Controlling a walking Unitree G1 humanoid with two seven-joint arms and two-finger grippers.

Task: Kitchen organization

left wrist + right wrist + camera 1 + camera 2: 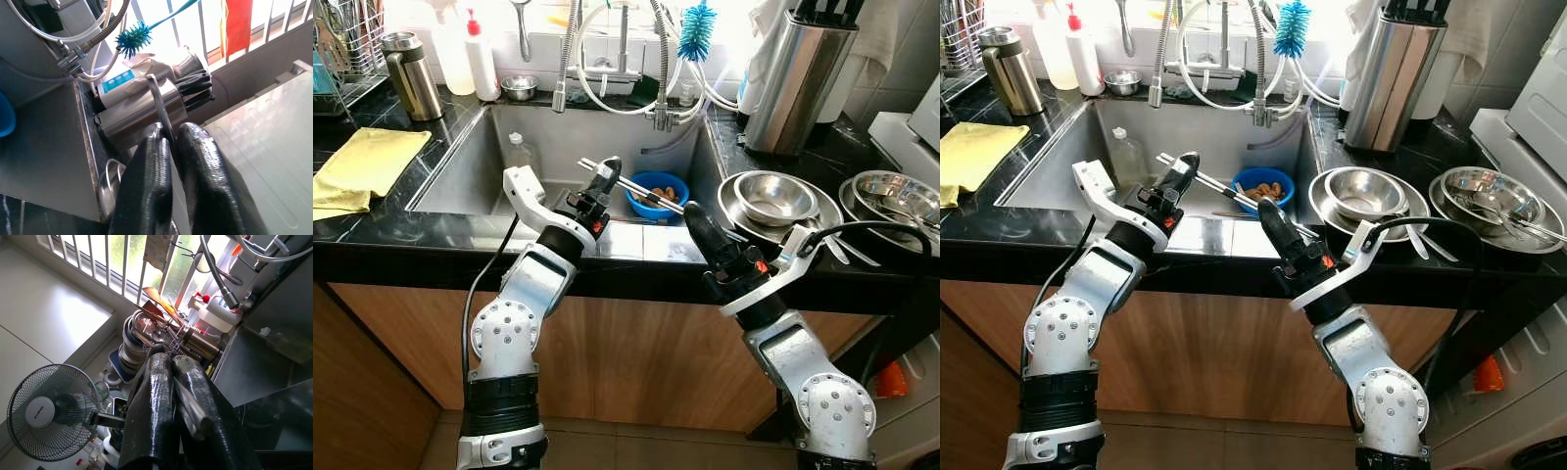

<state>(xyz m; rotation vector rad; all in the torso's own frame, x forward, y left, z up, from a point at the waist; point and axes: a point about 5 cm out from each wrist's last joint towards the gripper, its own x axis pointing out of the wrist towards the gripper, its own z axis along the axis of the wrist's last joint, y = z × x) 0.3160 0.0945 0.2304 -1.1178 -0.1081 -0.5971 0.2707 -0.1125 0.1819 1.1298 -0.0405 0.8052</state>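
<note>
My left gripper [608, 172] hangs over the steel sink [470, 166], shut on a pair of long metal tongs [641, 186] that lie level over the basin. In the left wrist view a thin metal strip [159, 105] sticks out from between the closed fingers [146, 186]. My right gripper [691, 217] is over the sink's front right corner, its tips at the tongs' far end. In the right wrist view a piece of metal [194, 413] sits between its closed fingers [154, 401]. A blue bowl [651, 201] with brown bits stands in the sink below the tongs.
A clear plastic bottle [519, 152] stands in the sink. On the right counter are stacked steel bowls [769, 201], a steel bowl with spoons [896, 196] and a steel knife block [798, 78]. A yellow cloth [362, 166], a steel jug [411, 73] and a dish rack [342, 49] are on the left.
</note>
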